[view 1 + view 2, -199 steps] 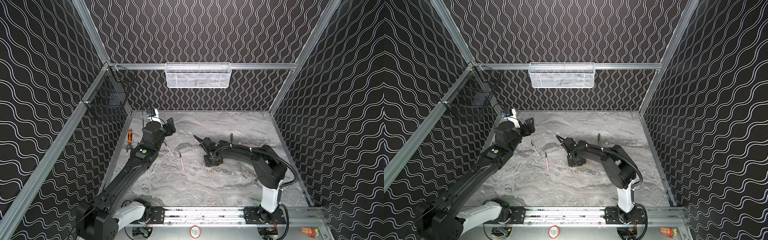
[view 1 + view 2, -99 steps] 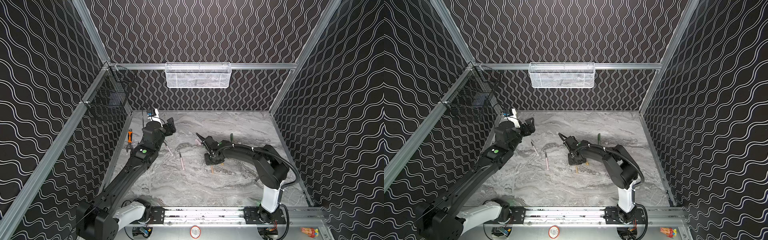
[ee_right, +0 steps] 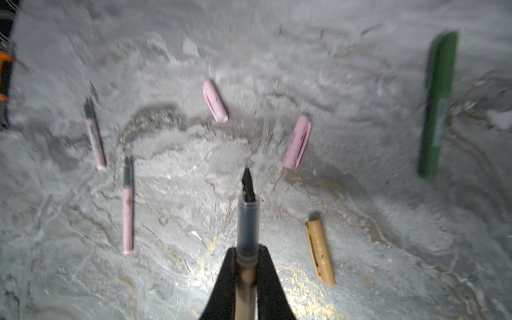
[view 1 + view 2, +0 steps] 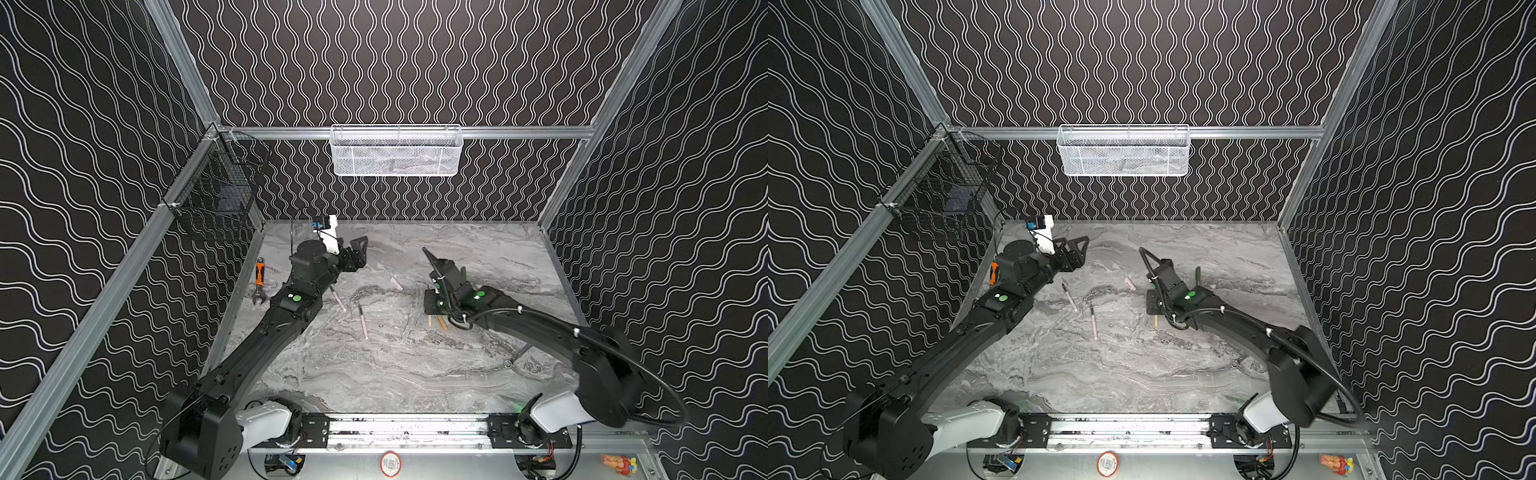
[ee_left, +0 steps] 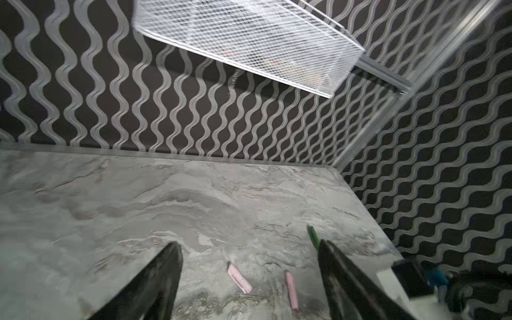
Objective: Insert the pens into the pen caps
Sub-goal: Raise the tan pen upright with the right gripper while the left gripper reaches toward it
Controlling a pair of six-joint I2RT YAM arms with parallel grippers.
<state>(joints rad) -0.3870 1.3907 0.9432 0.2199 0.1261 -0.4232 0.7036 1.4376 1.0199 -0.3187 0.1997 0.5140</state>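
- Clamped in right end effector (image 3: 246, 250): one tan pen (image 3: 247, 221), nib out front.
- Spread wide, empty: left end effector (image 5: 248, 243).
- Loose on desk (image 3: 180, 277): two pink pens (image 3: 95, 138) (image 3: 128, 210), one green pen (image 3: 439, 105), two pink caps (image 3: 215, 101) (image 3: 297, 141), one tan cap (image 3: 320, 252).

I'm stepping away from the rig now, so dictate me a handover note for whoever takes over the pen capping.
Left hand: open, empty, raised at back left.
Right hand: shut on the gold-tan pen; gold-tan cap lies on the table beside it.
Loose on the table: two pink pens, two pink caps, all separate.
Done: green pen looks already capped.
Left: gold-tan, then both pinks.
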